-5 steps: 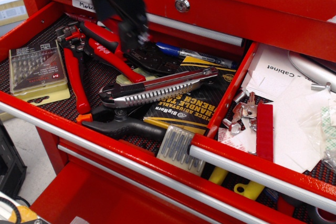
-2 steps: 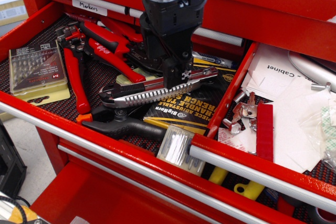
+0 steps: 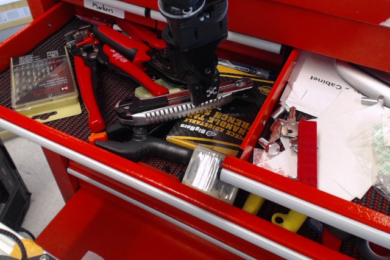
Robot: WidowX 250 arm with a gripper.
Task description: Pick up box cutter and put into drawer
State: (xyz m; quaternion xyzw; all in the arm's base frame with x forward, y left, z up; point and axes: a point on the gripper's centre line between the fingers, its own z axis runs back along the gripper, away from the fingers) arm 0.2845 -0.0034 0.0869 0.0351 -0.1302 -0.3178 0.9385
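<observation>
The box cutter (image 3: 164, 110) is a long silver knife with a ribbed edge. It lies slantwise on top of other tools in the wide left drawer. My black gripper (image 3: 195, 86) is low over its middle, with one fingertip (image 3: 209, 91) at the cutter's top edge and the other behind it. The jaws look spread, and the cutter still rests on the tools. The narrower red drawer (image 3: 292, 201) stands open at the right, holding white papers (image 3: 332, 120), keys (image 3: 284, 127) and a red strip (image 3: 306, 152).
The left drawer also holds red-handled pliers (image 3: 119, 59), a bit case (image 3: 41, 80), a blue marker (image 3: 247, 69), a black-handled tool (image 3: 149, 148) and a wrench package (image 3: 213, 129). A red divider wall (image 3: 267, 109) separates the two drawers. A closed drawer front (image 3: 274, 4) is above.
My gripper has come in from the upper left and dropped down over the box cutter's middle. The cutter has not moved.
</observation>
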